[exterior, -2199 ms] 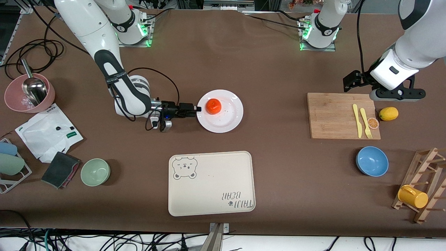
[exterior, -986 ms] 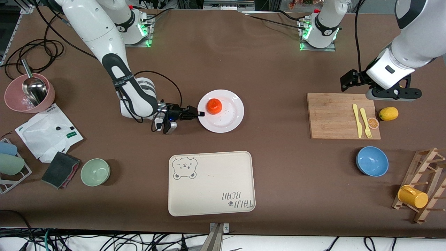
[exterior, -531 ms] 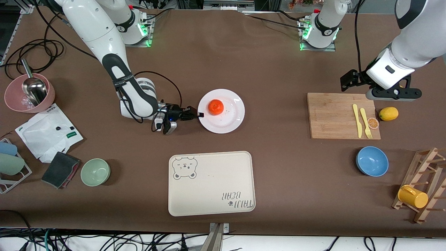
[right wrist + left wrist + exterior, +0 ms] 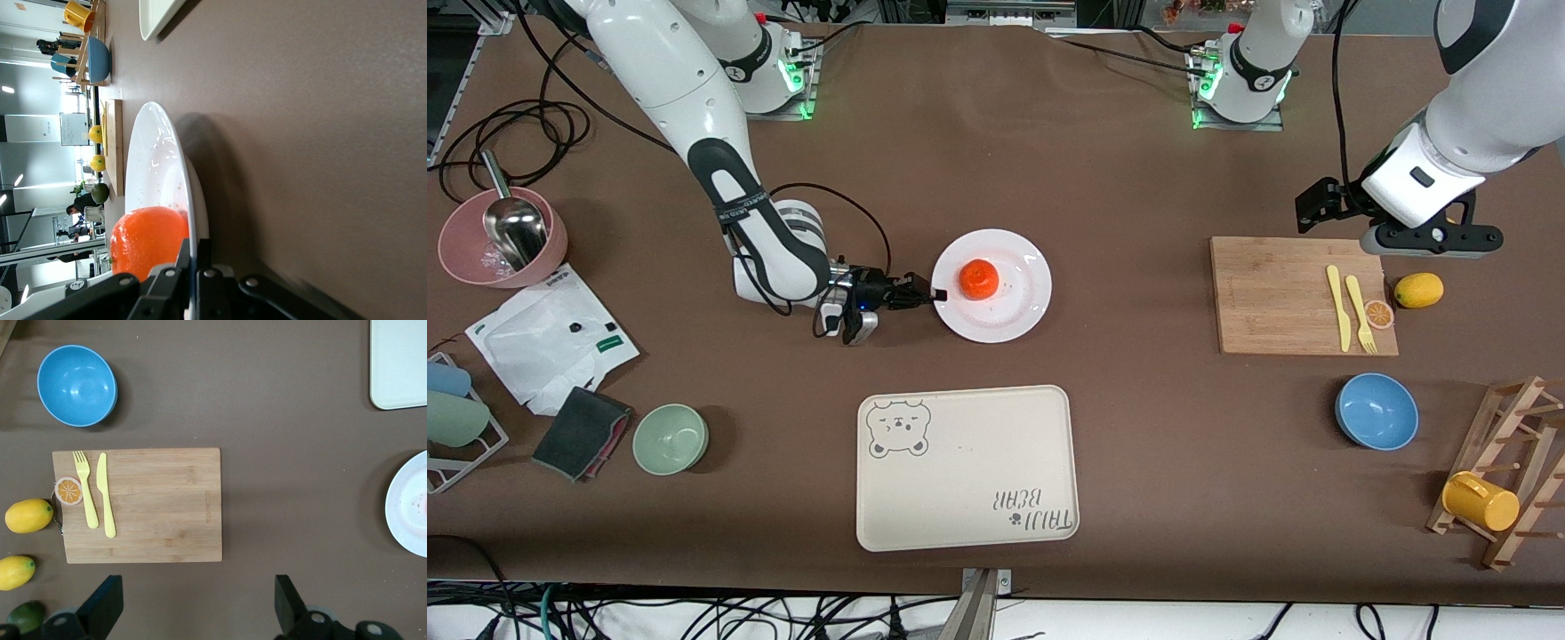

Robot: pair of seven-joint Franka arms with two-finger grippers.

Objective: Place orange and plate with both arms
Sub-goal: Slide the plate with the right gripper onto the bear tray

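The orange point(image 4: 979, 278) already sits on the plate point(image 4: 1018, 311) near the middle of the surface point(image 4: 1120, 178), and the right gripper point(image 4: 937, 293) has its fingers pinched on the plate's rim at the right arm's end. The plate seems not yet lifted, though the front view cannot settle this. The left gripper point(image 4: 195, 608) waits spread wide above the surface beside the cutting board point(image 4: 160, 507), so carrying and setting down the plate remains.

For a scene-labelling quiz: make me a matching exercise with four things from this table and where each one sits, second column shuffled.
Things:
1. orange
2. yellow fork
3. metal scoop
4. right end effector

Places:
A. in the pink bowl
B. shut on the plate's rim
C. on the white plate
D. on the cutting board

Pairs: 1-C, 2-D, 3-A, 4-B
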